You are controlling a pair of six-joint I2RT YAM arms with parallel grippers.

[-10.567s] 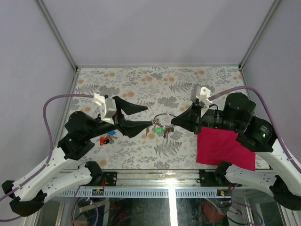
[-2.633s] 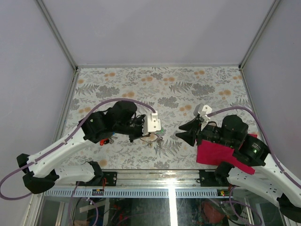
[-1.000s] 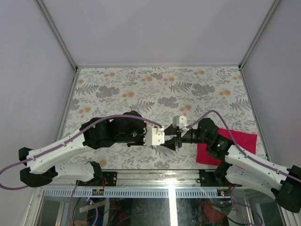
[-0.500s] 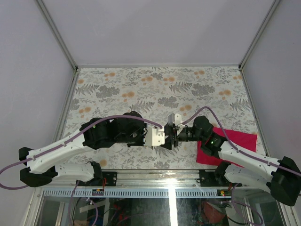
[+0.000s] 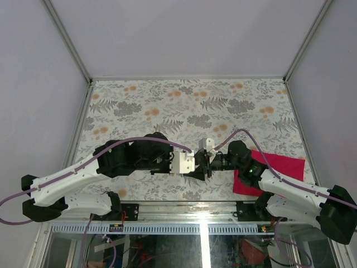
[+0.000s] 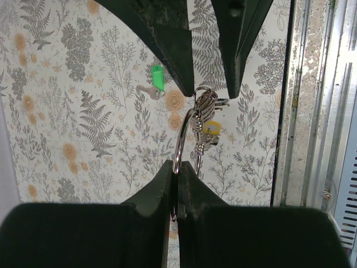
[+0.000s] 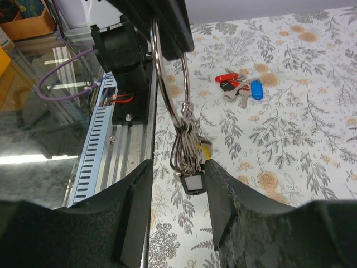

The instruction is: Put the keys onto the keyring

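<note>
My left gripper (image 6: 177, 164) is shut on the rim of the keyring (image 6: 187, 131), a silvery wire ring held above the table with a bunch of small silvery metal loops and a yellow piece hanging from it. My right gripper (image 7: 178, 163) is open, its fingers either side of that hanging bunch (image 7: 192, 159), the right finger close against it. The green key (image 6: 158, 77) lies on the table beyond the ring. The red key (image 7: 227, 78) and the blue key (image 7: 256, 89) lie together on the table further off. In the top view both grippers meet tip to tip (image 5: 196, 165).
A red cloth (image 5: 276, 166) lies at the right, partly under the right arm. The table's near metal rail (image 6: 312, 111) runs close beside the ring. The left arm (image 5: 128, 159) covers the near-left floral table surface.
The right gripper has moved left up to the left gripper and now brackets the bunch hanging from the ring. The left gripper has come down and closed, holding the ring.
</note>
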